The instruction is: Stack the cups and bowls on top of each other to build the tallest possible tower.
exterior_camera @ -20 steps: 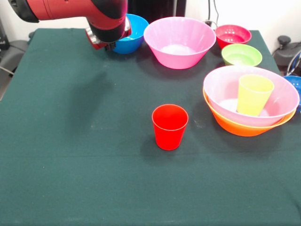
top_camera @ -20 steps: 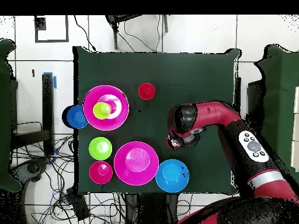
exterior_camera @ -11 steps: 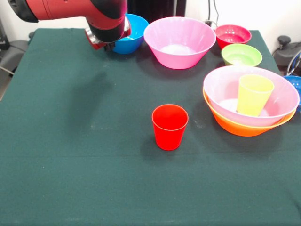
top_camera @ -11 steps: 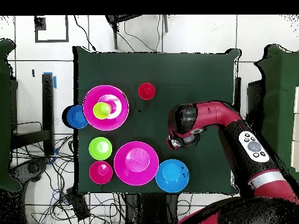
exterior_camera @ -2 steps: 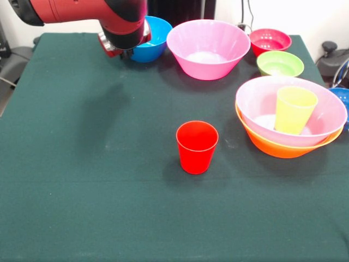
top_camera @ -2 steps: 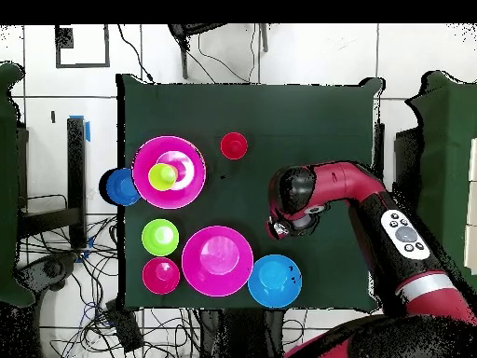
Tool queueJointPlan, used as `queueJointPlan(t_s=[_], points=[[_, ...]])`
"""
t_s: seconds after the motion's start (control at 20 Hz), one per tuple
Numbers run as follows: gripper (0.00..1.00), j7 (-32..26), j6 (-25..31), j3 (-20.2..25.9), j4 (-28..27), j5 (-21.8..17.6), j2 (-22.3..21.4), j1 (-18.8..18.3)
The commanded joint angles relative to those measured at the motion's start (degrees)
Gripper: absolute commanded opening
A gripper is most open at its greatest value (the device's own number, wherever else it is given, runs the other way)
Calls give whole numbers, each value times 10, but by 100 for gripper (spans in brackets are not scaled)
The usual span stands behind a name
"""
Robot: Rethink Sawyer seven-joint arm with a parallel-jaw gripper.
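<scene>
- Tower [exterior_camera @ -2 steps: 290, 117]: standing so far as three pieces, namely a big orange bowl [exterior_camera @ -2 steps: 278, 146] as base, a big pink bowl [exterior_camera @ -2 steps: 256, 103] nesting in it, and a yellow cup [exterior_camera @ -2 steps: 294, 109] sitting upright inside that; taken as the landmark for every entry below.
- Red cup [exterior_camera @ -2 steps: 197, 147]: standing upright and alone on the green tablecloth [exterior_camera @ -2 steps: 82, 207], near the tower on its open side, not touching it, not yet stacked.
- Second big pink bowl [exterior_camera @ -2 steps: 208, 48]: resting loose, well apart from the tower toward the far edge of the cloth.
- Green bowl [exterior_camera @ -2 steps: 280, 63]: sitting just beyond the tower, unstacked.
- Small magenta-red bowl [exterior_camera @ -2 steps: 269, 41]: lying just behind the green bowl, farther from the tower, unstacked.
- Light blue bowl [exterior_camera @ -2 steps: 152, 38]: sitting farthest from the tower along the far edge, partly hidden by the arm.
- Dark blue bowl [top_camera @ -2 steps: 122, 186]: waiting just beside the tower, at the cloth's edge (only a sliver showing in the front view).
- Gripper [top_camera @ -2 steps: 279, 226]: hanging near the light blue bowl, well apart from the tower, carrying nothing visible; whether its fingers are spread or pressed together I cannot tell.
- Progress: three items are nesting, six are waiting loose (most of the build appears left to do).
</scene>
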Motion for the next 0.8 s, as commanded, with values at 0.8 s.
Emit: queueJointPlan(t_s=[0.8], points=[[100, -183, -18, 33, 20, -15, -6, -18]])
